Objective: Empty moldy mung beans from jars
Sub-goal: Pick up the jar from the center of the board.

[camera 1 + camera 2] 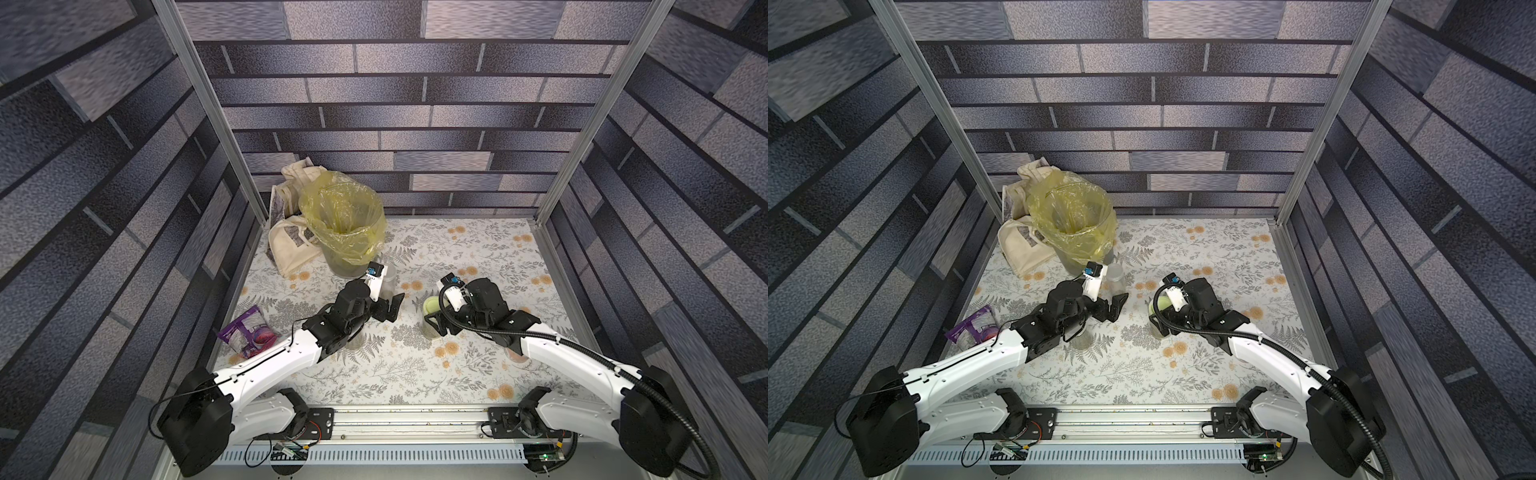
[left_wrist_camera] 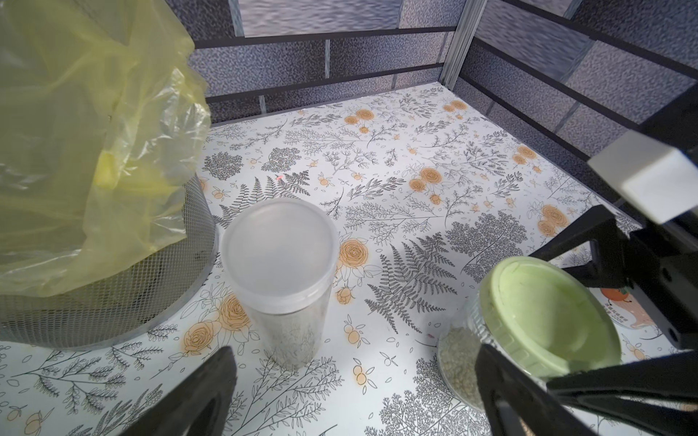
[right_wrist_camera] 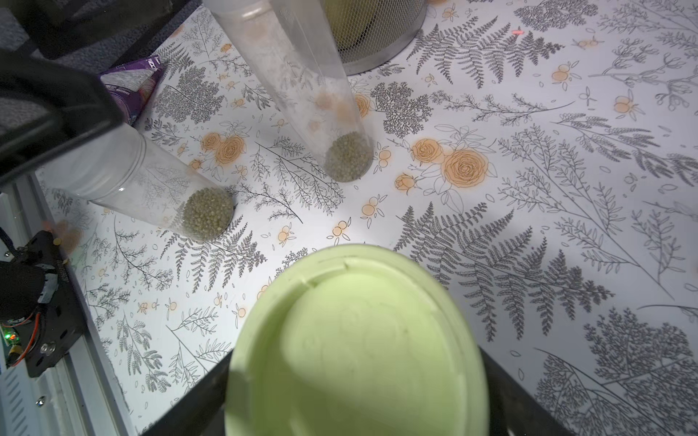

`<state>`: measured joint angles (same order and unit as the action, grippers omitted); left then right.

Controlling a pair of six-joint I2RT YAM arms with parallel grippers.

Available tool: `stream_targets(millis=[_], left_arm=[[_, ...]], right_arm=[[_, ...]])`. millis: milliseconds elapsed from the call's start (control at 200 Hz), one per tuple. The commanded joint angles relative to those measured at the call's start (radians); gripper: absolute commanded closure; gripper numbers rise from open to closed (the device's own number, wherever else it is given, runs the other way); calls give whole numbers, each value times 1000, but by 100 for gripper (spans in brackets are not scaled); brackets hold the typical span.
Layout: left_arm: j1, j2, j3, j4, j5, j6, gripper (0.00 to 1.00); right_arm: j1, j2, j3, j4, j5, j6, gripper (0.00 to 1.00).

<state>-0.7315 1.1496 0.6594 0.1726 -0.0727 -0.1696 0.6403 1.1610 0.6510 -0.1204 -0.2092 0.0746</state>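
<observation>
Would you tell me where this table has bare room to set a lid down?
Free: the back right stretch of the table, right of the bin; and the front centre, along the rail. Crowded: the back left corner with bin and tote bag, and the middle, where the tall jar, left gripper and green-lidded jar stand.

The tabletop (image 1: 415, 374) has a white cover printed with grey ferns and orange flowers. In the far left corner stand a mesh bin (image 2: 113, 302) and a cloth bag (image 1: 286, 245). A purple pouch (image 1: 249, 332) lies near the left edge. In the middle stand a tall jar (image 2: 279, 271), a short jar (image 3: 151, 181) and a wide jar (image 2: 464, 351) with a green lid (image 3: 355, 339).
</observation>
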Motion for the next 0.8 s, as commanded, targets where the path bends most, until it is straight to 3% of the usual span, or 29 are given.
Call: stream_targets(millis=[0,541,796], left_arm=[[-4,-1,25,19,19,-22,0],[-6,1,19,19,25,-24,0],[-6,8,18,17,30,-24,0]], right_arm=[[18,23,-28,-47,28,20,16],[55,46,-35,-30,70,14,6],[67,88,-32,-17,91,4,7]])
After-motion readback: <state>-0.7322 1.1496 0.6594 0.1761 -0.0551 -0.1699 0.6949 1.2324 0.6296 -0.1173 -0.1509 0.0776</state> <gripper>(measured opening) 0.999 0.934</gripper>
